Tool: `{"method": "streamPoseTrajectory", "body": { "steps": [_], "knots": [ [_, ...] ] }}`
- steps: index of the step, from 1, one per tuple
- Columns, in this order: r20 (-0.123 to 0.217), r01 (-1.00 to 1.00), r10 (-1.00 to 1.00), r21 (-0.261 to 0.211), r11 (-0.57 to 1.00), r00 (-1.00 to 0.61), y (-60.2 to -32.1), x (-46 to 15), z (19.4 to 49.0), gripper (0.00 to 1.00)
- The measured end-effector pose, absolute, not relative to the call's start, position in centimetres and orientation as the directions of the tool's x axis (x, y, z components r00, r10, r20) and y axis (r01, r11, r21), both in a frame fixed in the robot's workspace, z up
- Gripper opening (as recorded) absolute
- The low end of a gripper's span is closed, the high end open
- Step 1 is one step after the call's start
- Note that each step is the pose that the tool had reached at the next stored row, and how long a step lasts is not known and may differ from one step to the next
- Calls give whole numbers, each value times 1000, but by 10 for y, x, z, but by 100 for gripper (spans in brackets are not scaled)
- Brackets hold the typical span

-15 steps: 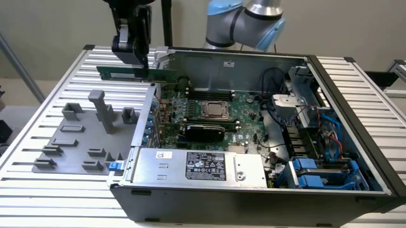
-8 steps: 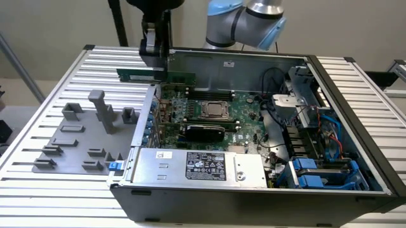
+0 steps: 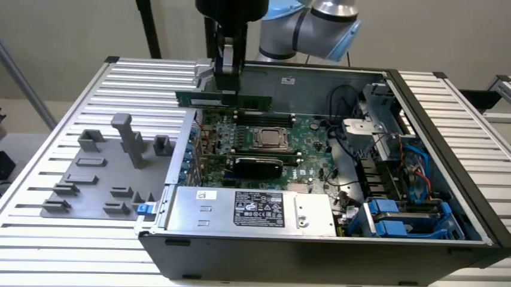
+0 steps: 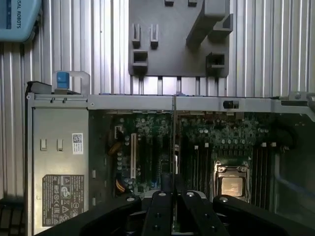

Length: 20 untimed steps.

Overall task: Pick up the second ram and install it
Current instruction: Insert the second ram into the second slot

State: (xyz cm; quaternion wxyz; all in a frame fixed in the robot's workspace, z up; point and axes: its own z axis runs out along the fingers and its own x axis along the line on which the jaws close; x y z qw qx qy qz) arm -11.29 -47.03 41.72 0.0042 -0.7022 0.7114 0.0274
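The second ram (image 3: 239, 100), a long thin green strip with dark chips, hangs level above the back left of the motherboard (image 3: 307, 152) inside the open computer case. My gripper (image 3: 227, 89) comes down from above and is shut on the strip near its middle. In the wrist view the ram (image 4: 173, 142) is seen edge-on as a thin line running out from between my black fingers (image 4: 160, 214). It lies over the board beside the memory slots (image 4: 199, 164), which flank the CPU socket (image 4: 231, 184).
A grey fixture plate (image 3: 80, 200) with upright blocks lies on the ribbed table at the exterior view's left. The power supply (image 3: 248, 209) fills the case's front. Cables and blue drive bays (image 3: 403, 218) crowd the right side. A black card (image 3: 255, 165) sits mid-board.
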Motion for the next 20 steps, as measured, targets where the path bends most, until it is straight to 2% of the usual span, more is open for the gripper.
{"method": "streamPoseTrajectory", "body": {
  "steps": [9,20],
  "knots": [
    [-44,-999,-999,34,12,-14,-461,-72,404,0],
    [-44,-999,-999,34,12,-14,-426,-41,384,0]
  ]
}}
